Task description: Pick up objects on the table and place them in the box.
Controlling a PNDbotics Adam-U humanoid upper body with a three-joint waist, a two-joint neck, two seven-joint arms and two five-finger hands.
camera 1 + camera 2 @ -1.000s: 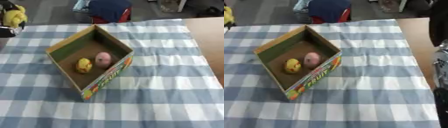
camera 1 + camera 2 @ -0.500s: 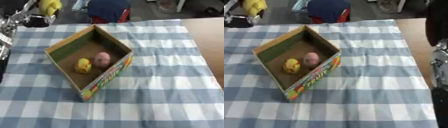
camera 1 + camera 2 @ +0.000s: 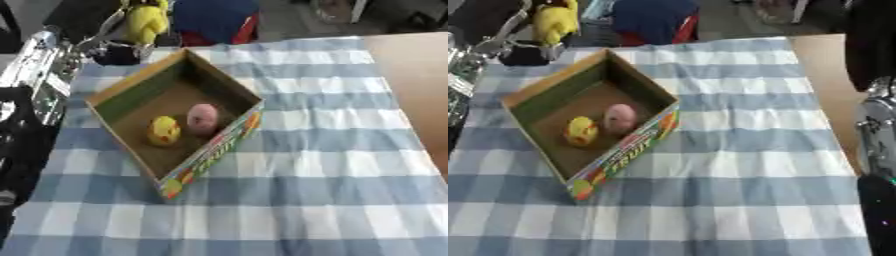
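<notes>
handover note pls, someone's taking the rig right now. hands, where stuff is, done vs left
Left hand: raised at the far left corner of the box, fingers curled round a yellow toy, above and just outside the rim.
Right hand: not in view; only part of the right arm shows at the right edge.
Box: open, set askew on the checked cloth, left of centre.
Done: a small yellow toy and a pink toy lie side by side on the box floor.
Left: bring the held toy over the opening and let go. No other loose objects show on the cloth.

Matt cardboard box (image 3: 131,92) — checked cloth (image 3: 315,165)
</notes>
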